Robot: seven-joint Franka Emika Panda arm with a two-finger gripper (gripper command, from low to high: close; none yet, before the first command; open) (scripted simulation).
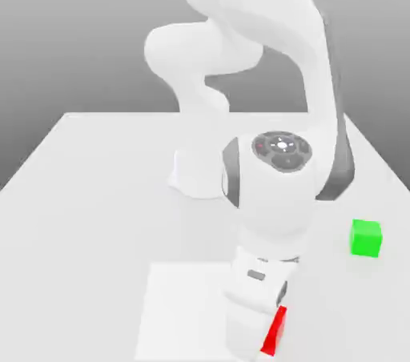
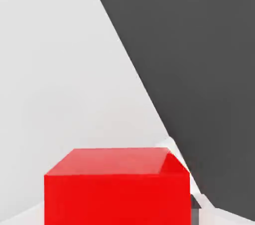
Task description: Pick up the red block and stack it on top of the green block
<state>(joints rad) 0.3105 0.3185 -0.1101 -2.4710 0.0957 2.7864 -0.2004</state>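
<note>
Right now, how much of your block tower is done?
No stacking is done: the green block sits on the table with nothing on top. The red block is at the gripper, whose fingers look shut on it. Lifting it, carrying it over and setting it on green are left.

We see the red block [image 1: 275, 331], a plain bright cube, partly hidden at the end effector [image 1: 258, 344]; the green block [image 1: 366, 239], also a cube, sits upright on the counter [image 1: 72, 232].
</note>
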